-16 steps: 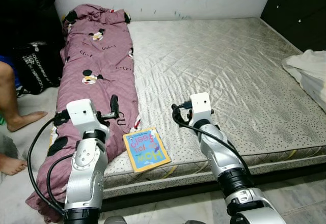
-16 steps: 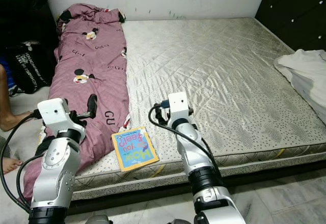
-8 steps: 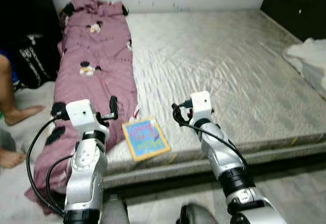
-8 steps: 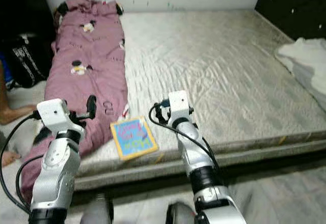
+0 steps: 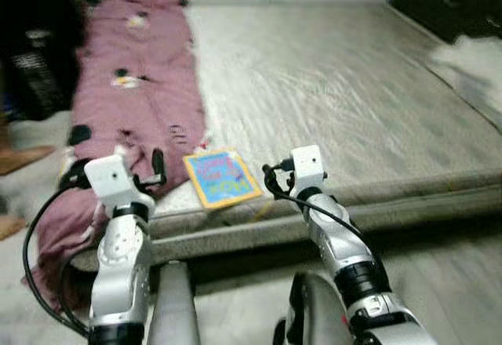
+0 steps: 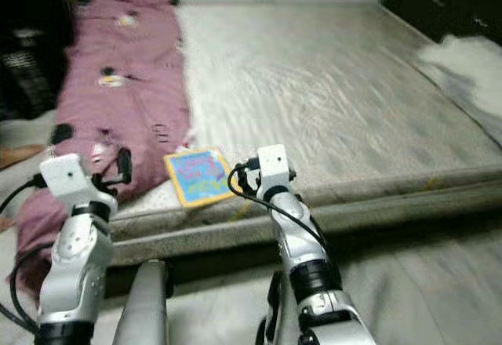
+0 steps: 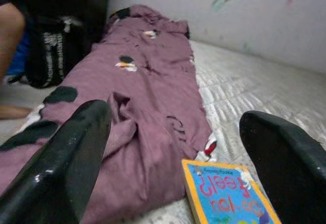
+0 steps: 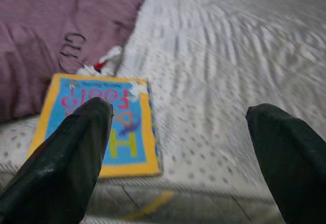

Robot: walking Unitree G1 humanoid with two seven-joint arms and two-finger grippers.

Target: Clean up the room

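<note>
A book (image 5: 222,178) with a yellow border and blue cover lies flat near the front edge of the mattress (image 5: 337,94). A purple blanket (image 5: 129,86) with cartoon prints stretches along the mattress's left side and hangs over the edge. My left gripper (image 7: 173,168) is open, held in the air short of the blanket and the book (image 7: 232,193). My right gripper (image 8: 178,152) is open too, hovering short of the bed edge with the book (image 8: 102,127) ahead of one finger. Neither holds anything.
A white cloth (image 5: 471,59) lies at the mattress's far right. A black bag (image 5: 31,70) and a person's foot (image 5: 23,159) are on the floor at the left. Dark furniture (image 5: 447,0) stands at the back right. My own legs (image 5: 176,306) are at the bottom.
The whole picture has shifted and blurred: the camera has sunk lower and tilted down, more floor and my legs are in sight. Both arms keep their pose, grippers still open.
</note>
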